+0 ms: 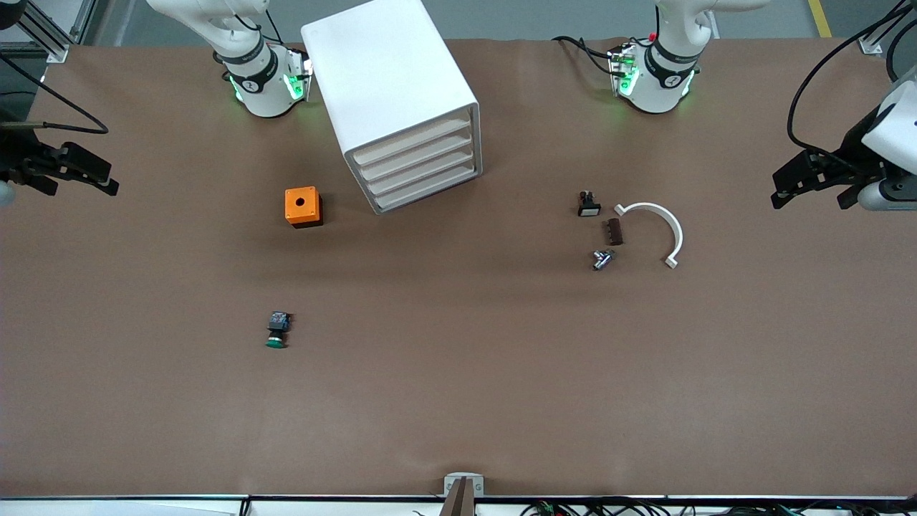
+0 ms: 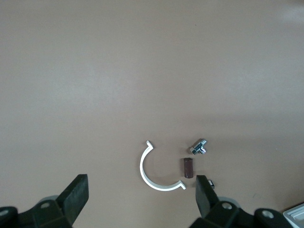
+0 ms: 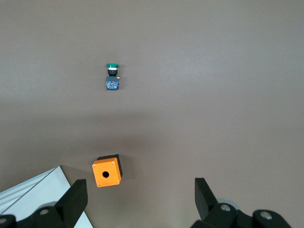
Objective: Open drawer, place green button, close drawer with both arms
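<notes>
You have the white cabinet [image 1: 397, 93] standing near the robots' bases, closer to the right arm's base, with all 4 drawers shut; the drawer [image 1: 419, 166] fronts face the front camera at an angle toward the left arm's end. The button [image 1: 277, 330] lies on its side on the brown table [image 1: 458, 401], well apart from the cabinet, nearer to the front camera than the orange cube [image 1: 303, 206], which sits just beside the cabinet toward the right arm's end. Your right gripper [image 3: 137, 199] hangs over the right arm's end of the table, fingers spread wide and empty. Your left gripper [image 2: 140, 199] hangs over the left arm's end, also wide and empty. Near it lie a white curved clip [image 1: 659, 229], a small brown block [image 1: 615, 231], a metal fitting [image 1: 603, 259] and a small black piece [image 1: 588, 204].
</notes>
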